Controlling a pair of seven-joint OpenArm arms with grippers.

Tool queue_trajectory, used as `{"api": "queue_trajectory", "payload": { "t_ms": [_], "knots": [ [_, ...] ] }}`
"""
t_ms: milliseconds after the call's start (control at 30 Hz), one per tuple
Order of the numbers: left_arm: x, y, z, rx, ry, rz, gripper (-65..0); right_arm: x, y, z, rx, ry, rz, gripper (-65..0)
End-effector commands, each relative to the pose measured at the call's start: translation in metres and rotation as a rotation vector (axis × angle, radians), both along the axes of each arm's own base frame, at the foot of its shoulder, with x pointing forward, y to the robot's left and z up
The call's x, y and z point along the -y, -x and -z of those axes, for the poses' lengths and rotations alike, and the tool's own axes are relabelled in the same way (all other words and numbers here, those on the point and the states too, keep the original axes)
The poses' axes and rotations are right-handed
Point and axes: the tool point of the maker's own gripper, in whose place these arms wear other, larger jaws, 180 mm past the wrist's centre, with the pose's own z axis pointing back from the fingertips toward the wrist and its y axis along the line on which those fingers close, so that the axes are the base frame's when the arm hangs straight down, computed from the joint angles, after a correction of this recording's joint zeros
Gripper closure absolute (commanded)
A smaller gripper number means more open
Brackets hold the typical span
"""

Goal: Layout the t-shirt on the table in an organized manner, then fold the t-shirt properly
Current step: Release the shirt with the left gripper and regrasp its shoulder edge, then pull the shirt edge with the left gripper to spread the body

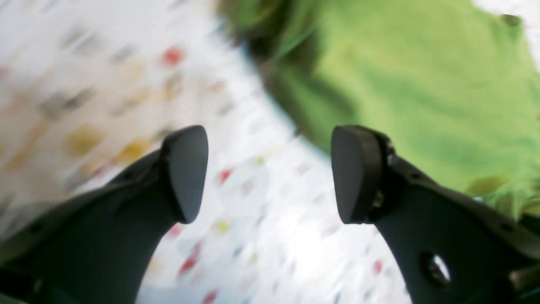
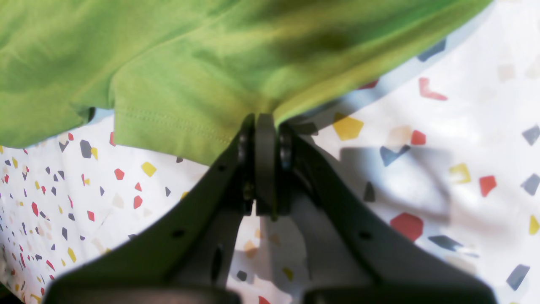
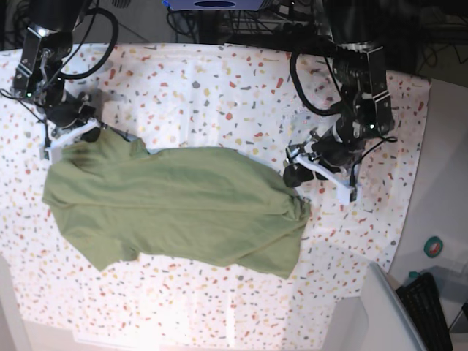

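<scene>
No brand, label or writing can be read anywhere. The t-shirt (image 3: 179, 208) lies spread across the middle of the table (image 3: 219, 80), green against the white cloth flecked with red, yellow and grey. The right end effector (image 2: 262, 122) is pressed together on an edge of the shirt by the hem stitching, lifting the fabric slightly off the cloth. The left end effector (image 1: 270, 173) stands apart with nothing between its pads, at the shirt's other end, over bare cloth just beside the fabric. Black cables (image 3: 311, 80) loop behind that arm, and a roll of tape (image 3: 434, 247) sits on the grey surface beyond the table.
</scene>
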Motion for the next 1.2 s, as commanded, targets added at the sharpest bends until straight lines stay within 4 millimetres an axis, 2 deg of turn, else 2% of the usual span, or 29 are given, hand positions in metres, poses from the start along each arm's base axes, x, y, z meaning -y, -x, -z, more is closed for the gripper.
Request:
{"api": "queue_trajectory", "payload": {
  "t_ms": [0, 133, 267, 367, 433, 500, 633, 733, 800, 1000, 1067, 1167],
  "knots": [
    [-0.003, -0.014, -0.009, 0.038, 0.001, -0.005, -42.6, -0.002, 0.005, 0.003, -0.033, 0.004, -0.026, 0.0],
    [-0.004, -0.026, -0.004, 0.022, 0.02, -0.017, -42.6, 0.001, 0.005, 0.003, -0.034, 0.01, -0.025, 0.0],
    [-0.022, -0.023, 0.002, 0.001, -0.019, -0.014, -42.5, 0.016, 0.009, 0.002, -0.035, 0.015, 0.025, 0.0],
    [-0.036, -0.018, 0.015, -0.036, -0.038, -0.022, -42.5, 0.022, 0.008, 0.0, -0.029, 0.017, 0.047, 0.0],
    [-0.041, -0.024, 0.02, -0.015, -0.035, -0.045, -42.5, 0.025, 0.007, -0.001, -0.027, 0.024, 0.046, 0.0],
    [-0.032, -0.028, 0.027, -0.013, -0.039, -0.014, -42.5, 0.028, 0.006, -0.002, -0.026, 0.03, 0.044, 0.0],
    [-0.001, -0.032, 0.03, -0.016, -0.047, 0.091, -42.5, 0.027, 0.005, -0.002, -0.024, 0.03, 0.041, 0.0],
    [0.008, -0.045, 0.023, 0.02, -0.035, 0.091, -42.5, 0.027, 0.003, -0.003, -0.021, 0.029, 0.041, 0.0],
    [0.017, -0.049, 0.026, 0.015, -0.018, 0.091, -42.5, 0.027, 0.003, -0.003, -0.021, 0.029, 0.041, 0.0],
    [0.029, -0.062, 0.034, -0.02, 0.017, 0.087, -42.1, 0.029, 0.003, -0.003, -0.021, 0.034, 0.04, 0.0],
    [0.031, -0.064, 0.036, -0.032, 0.024, 0.087, -36.4, 0.03, 0.003, -0.003, -0.022, 0.037, 0.039, 0.0],
    [0.032, -0.064, 0.04, -0.048, 0.029, 0.085, -16.1, 0.03, 0.003, -0.003, -0.022, 0.037, 0.039, 0.0]
  ]
}}
